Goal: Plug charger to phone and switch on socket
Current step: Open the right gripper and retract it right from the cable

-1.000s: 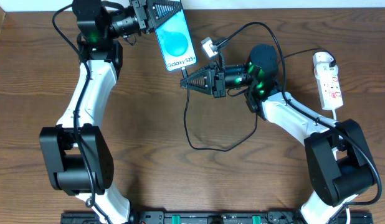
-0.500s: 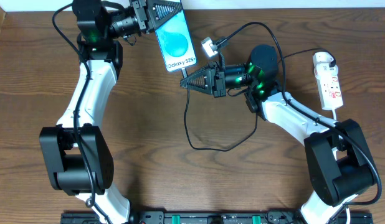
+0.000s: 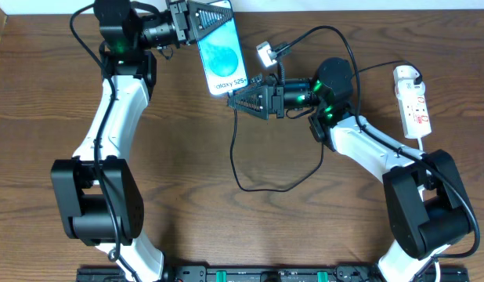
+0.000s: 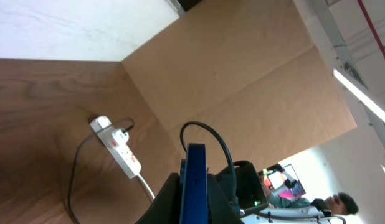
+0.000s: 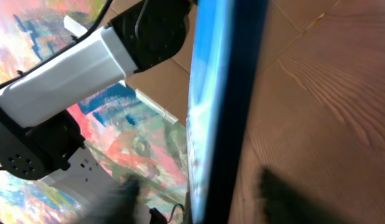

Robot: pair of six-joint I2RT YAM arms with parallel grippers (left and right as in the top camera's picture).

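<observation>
left gripper (image 3: 211,16) clamped on slim blue-screen phone (image 3: 225,59) — right gripper (image 3: 232,99) opening beside thin black cable (image 3: 235,145), right at phone's bottom edge

The left arm (image 3: 109,125) and the right arm (image 3: 367,149) have smooth white link shells and black rounded joint housings, each with a small green light near the wrist. Thin black cables run along them. The left gripper (image 3: 224,8) and the right gripper (image 3: 231,101) have black, ribbed, triangular fingers.
</observation>
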